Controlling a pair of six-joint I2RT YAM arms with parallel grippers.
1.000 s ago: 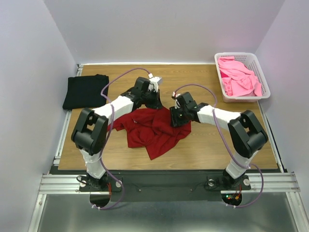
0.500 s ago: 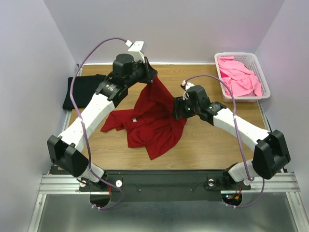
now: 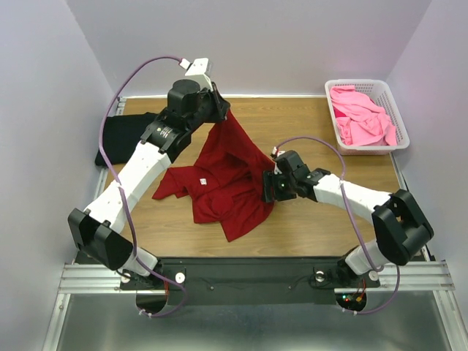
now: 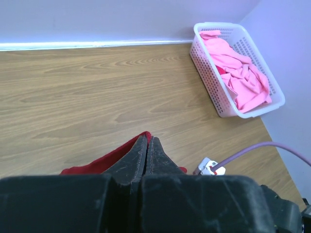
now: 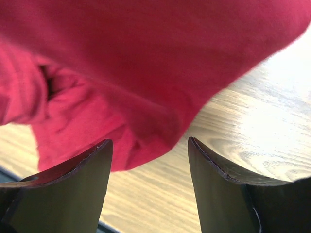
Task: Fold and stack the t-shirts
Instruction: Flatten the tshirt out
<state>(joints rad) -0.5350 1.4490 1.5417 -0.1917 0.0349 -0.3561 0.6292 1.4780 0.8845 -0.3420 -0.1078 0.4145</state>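
Dark red t-shirt [image 3: 227, 175] limp, light, drapes. Left pincer [image 4: 147, 141] clamped on its raised edge; right pincer [image 5: 149, 141] apart; better grasp low hem.

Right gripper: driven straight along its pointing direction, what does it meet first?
Likely the dark red cotton t-shirt, draped just ahead of the open right gripper; wooden tabletop behind it. Depth unclear.

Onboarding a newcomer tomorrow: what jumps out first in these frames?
The red tee at centre is pulled up into a peak by the left claw, which is shut on its cloth. The right claw is open, low at the tee's right edge. Pink tees fill the white basket at far right, and a black tee lies flat at far left.
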